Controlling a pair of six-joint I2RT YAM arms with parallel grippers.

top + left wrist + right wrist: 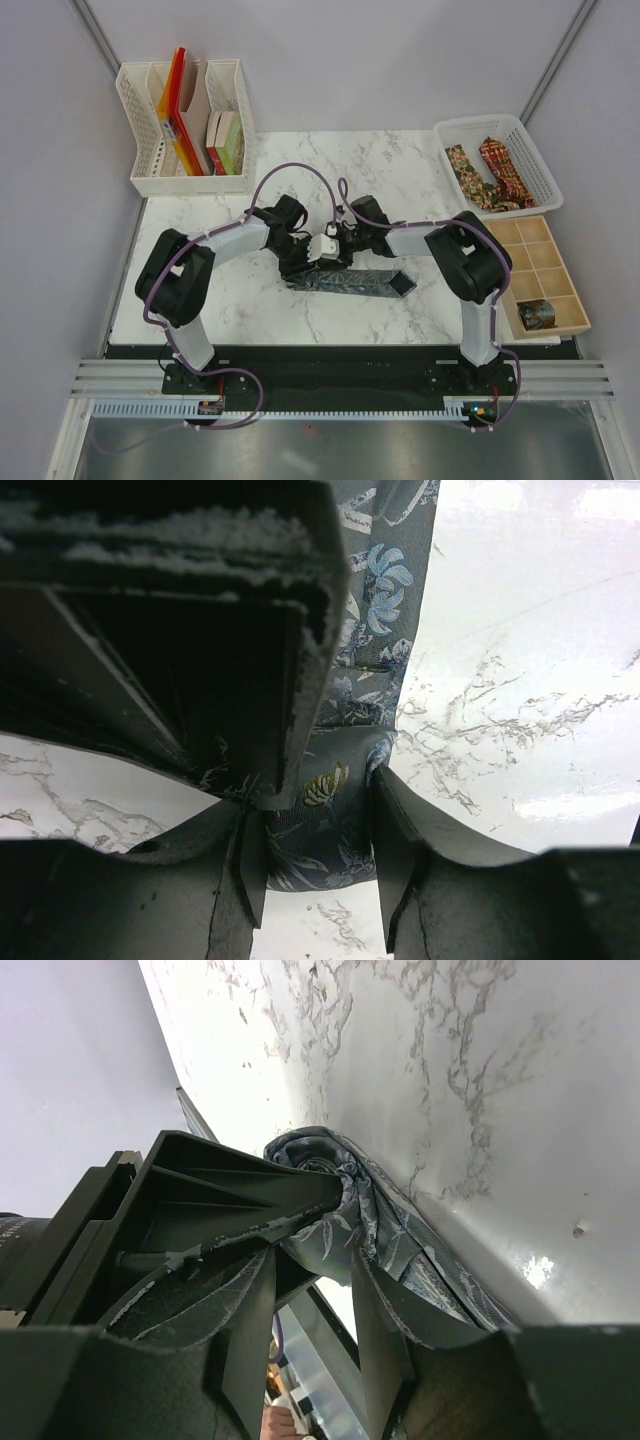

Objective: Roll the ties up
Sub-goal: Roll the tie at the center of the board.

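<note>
The dark grey-green tie [365, 282] with a pale leaf pattern lies flat on the marble table, running right from the grippers. Both grippers meet over its left end. My left gripper [305, 252] is opening around the tie [345, 825], whose fabric fills the gap between its fingers. My right gripper [335, 245] is closing on the rolled-up end of the tie [330, 1225] between its fingertips. The brown-gold tie [462, 165] and the red tie [503, 162] lie in the white basket [540, 190] at the back right.
A white file rack [140, 180] with coloured books stands at the back left. A wooden compartment box [540, 275] sits at the right edge, with a rolled dark tie [535, 315] in its near compartment. Walls close in on both sides.
</note>
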